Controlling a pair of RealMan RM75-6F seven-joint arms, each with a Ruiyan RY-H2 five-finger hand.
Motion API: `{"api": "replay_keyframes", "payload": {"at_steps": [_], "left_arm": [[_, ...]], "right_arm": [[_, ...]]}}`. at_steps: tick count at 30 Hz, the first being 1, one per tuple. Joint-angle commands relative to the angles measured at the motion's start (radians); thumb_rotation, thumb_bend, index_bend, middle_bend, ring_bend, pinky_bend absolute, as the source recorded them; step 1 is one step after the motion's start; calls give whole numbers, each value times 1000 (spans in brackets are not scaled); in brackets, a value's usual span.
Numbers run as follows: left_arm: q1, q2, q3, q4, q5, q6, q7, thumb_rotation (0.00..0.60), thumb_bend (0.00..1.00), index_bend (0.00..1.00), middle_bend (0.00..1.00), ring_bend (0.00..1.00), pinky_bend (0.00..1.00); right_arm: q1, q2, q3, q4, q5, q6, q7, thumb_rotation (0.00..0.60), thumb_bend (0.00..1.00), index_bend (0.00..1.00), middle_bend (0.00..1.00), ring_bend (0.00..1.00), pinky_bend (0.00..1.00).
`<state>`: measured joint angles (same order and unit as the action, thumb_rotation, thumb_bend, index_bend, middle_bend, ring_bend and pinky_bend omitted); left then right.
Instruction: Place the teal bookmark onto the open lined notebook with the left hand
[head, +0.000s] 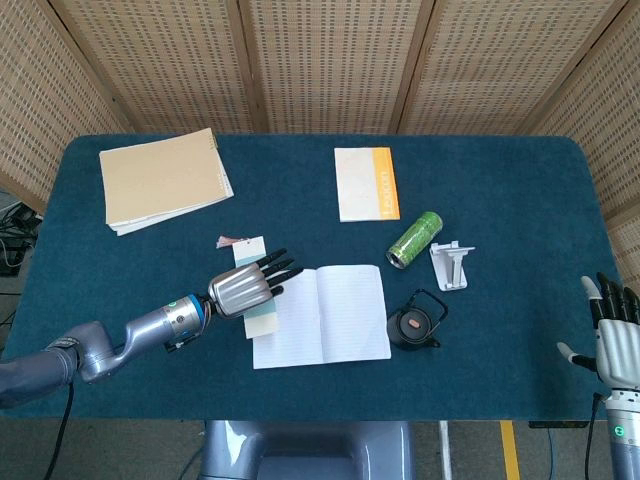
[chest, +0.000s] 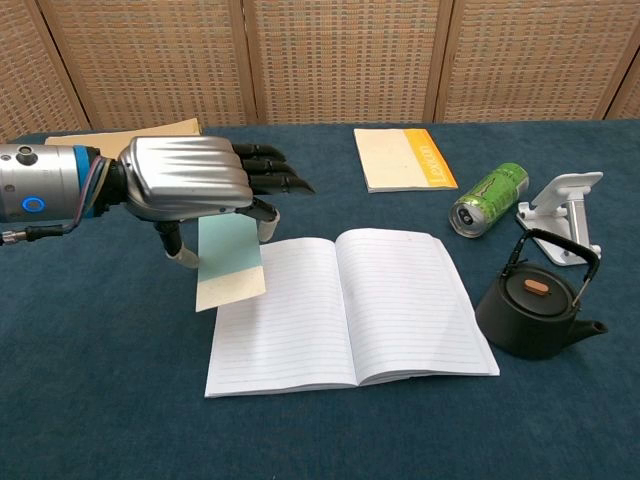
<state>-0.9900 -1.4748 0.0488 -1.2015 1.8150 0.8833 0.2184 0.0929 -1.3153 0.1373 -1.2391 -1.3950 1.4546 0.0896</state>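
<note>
My left hand (head: 245, 286) (chest: 195, 182) holds the teal bookmark (chest: 229, 259) (head: 262, 322) from above, lifted off the cloth. The bookmark hangs down, its lower cream edge over the left border of the open lined notebook (head: 335, 312) (chest: 350, 305). Its tassel end (head: 236, 242) sticks out behind the hand. The notebook lies flat at the table's front centre with both pages bare. My right hand (head: 615, 325) hovers at the far right front edge, fingers spread, holding nothing.
A black teapot (head: 414, 324) (chest: 537, 305) sits by the notebook's right page. Behind it lie a green can (head: 415, 239) on its side and a white phone stand (head: 452, 264). A closed cream-and-orange notebook (head: 366, 183) and a tan pad (head: 163, 179) lie at the back.
</note>
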Motion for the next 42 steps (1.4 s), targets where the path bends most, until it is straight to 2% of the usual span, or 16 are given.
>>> {"api": "replay_keyframes", "payload": {"at_steps": [1,27,42], "left_arm": [[-15,-16,-3,-4,1,-14,8,600,90,443,0,0,0],[-114,-150,-6,37,-14,-106,27,600,90,428,0,0,0],[-136,-170,4,45,-22,-111,32,600,89,409,0,0,0]], "right_arm": [[0,0,1,4,2,-2,4,600,115,22,0,0,0],[-2,0,14,25,22,-12,38,600,115,22,0,0,0],[-4,0,16,28,24,-10,45,600,115,22,0,0,0]]}}
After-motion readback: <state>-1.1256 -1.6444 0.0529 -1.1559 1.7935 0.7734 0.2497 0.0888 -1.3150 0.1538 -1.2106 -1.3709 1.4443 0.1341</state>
